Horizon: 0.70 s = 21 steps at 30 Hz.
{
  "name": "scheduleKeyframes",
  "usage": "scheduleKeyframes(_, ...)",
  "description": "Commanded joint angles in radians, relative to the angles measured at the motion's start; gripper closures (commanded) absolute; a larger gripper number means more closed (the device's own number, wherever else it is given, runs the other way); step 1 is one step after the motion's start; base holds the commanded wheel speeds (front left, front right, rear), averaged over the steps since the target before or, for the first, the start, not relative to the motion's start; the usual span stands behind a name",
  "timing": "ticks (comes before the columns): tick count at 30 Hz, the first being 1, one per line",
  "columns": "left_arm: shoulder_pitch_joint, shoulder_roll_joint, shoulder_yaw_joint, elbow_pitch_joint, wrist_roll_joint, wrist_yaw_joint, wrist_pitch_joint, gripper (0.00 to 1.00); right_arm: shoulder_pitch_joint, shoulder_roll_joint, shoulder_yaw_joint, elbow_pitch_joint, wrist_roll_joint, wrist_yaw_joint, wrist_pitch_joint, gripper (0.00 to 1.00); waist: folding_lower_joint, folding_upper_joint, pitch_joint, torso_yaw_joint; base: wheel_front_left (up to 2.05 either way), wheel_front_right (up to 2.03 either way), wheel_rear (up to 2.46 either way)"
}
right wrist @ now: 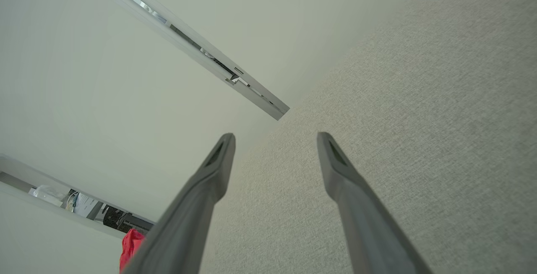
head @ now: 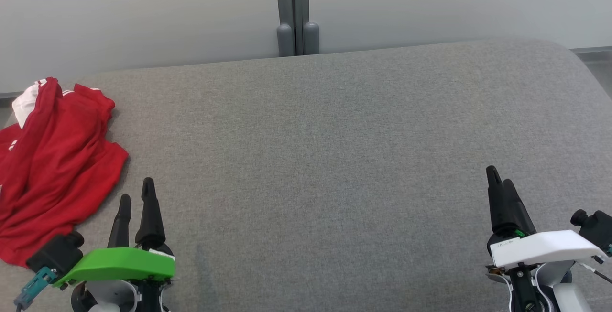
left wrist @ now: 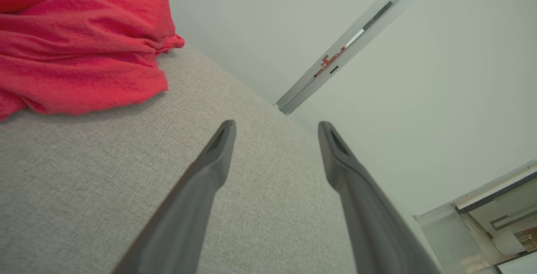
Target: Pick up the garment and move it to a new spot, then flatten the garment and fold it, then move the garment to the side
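Two grippers sit lowest in the head view, one at each bottom corner. Farthest left lies the one garment (head: pixel 52 159), red with white trim at its far end, crumpled in a heap at the left edge of the surface. Just right of it is the left gripper (head: pixel 136 190), under a green cover, its two dark fingers pointing up the view. The jaws stand apart and hold nothing. Its wrist view shows both fingers spread over bare cloth, with the red heap near them but not touching. Far to the right, well apart from the garment, is the right gripper (head: pixel 499 177), under a white cover. Its wrist view shows its two fingers parted and empty too. One surface (head: pixel 311 135) bears everything: wide, covered in grey woven fabric, with a rounded far right corner. Behind it runs a pale, plain wall (head: pixel 143 16), split near the middle by one grey upright post (head: pixel 294 11) with two rounded caps at its foot
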Motion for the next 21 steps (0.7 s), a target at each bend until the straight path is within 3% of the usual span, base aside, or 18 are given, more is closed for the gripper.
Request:
scheduleKeyframes(1,-0.006,0.007,-0.002,-0.016,0.039,0.006,-0.011,0.00,-0.003,-0.008,0.005,-0.018,-0.039,0.000,-0.010,0.00,0.0000,0.0000,0.000,0.001,0.00,0.00,0.00)
scheduleKeyframes(21,0.005,0.009,-0.015,-0.015,0.294,0.029,-0.068,0.00,0.013,-0.014,0.026,-0.024,-0.314,0.000,-0.067,0.00,0.0000,0.0000,0.009,0.009,0.00,0.00,0.00)
